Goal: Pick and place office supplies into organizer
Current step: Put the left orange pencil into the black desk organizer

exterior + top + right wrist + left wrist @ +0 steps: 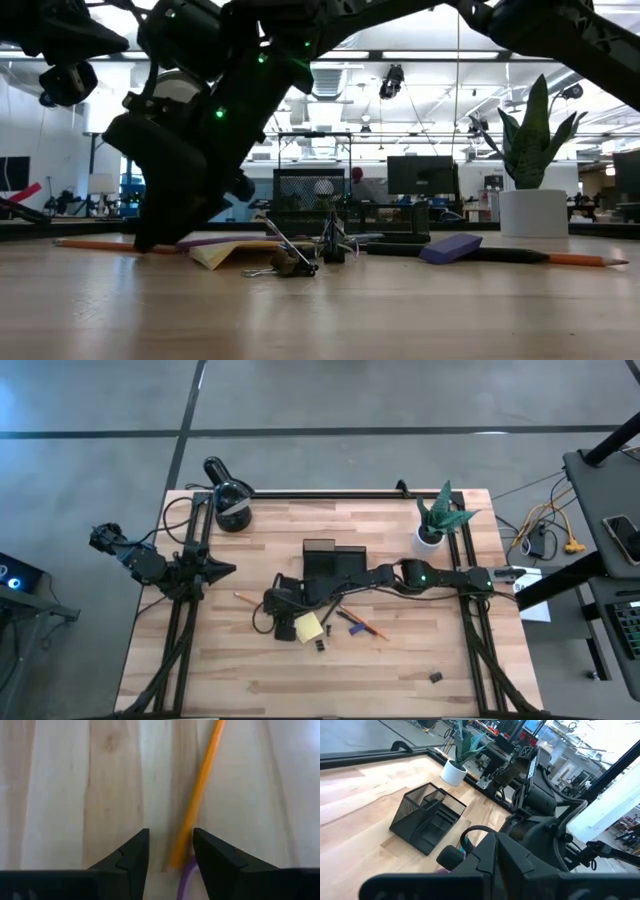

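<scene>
My right gripper [171, 845] is open and points down at the table left of the yellow sticky pad [308, 627]. The near end of an orange pencil [197, 795] lies flat between its fingers, close to one of them. A purple scissors handle [186, 877] curves just beside that end. The black mesh organizer [330, 558] stands beyond the gripper, toward the far edge. A second pencil [366, 626], a purple block [450, 247] and black clips [320, 645] lie right of the pad. My left gripper [215, 570] is shut and parked at the table's left side.
A black desk lamp [230, 500] stands at the far left corner and a potted plant [440, 520] at the far right. One more black clip [436, 677] lies near the front right. Bare wood stretches along the near edge.
</scene>
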Controlling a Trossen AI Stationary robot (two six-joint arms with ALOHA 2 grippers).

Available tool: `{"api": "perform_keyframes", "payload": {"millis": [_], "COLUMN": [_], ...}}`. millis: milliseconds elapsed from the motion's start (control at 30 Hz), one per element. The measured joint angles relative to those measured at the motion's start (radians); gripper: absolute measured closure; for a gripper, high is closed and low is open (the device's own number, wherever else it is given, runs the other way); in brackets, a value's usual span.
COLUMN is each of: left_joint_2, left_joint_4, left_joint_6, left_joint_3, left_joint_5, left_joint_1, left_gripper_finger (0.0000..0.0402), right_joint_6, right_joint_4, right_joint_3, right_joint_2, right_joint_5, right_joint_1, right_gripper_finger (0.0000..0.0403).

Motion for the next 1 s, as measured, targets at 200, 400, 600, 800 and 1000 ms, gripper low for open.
{"api": "perform_keyframes", "payload": {"millis": [200, 400, 600, 800, 1000], "left_joint_2": [0.000, 0.000, -0.001, 0.000, -0.001], "left_joint_4": [0.000, 0.000, 0.000, 0.001, 0.001], "left_joint_6": [0.002, 0.005, 0.003, 0.002, 0.004], "left_joint_3": [0.000, -0.006, -0.026, -0.050, -0.053], "left_joint_5": [-0.003, -0.003, -0.002, 0.046, 0.071], "left_joint_1": [0.000, 0.000, 0.000, 0.000, 0.000], "left_gripper_finger": [0.0402, 0.0402, 0.0402, 0.0402, 0.0402], "right_joint_6": [-0.001, -0.016, 0.062, 0.150, 0.198], "right_joint_4": [-0.048, -0.086, -0.116, -0.154, -0.257], "right_joint_3": [0.000, 0.000, 0.000, 0.031, 0.090], "right_joint_2": [0.003, 0.002, 0.001, 0.002, 0.008], "right_joint_5": [0.005, 0.001, 0.025, 0.116, 0.168], "right_joint_1": [0.019, 0.023, 0.033, 0.050, 0.065], "right_gripper_finger": [0.0287, 0.0328, 0.0368, 0.0393, 0.0394]}}
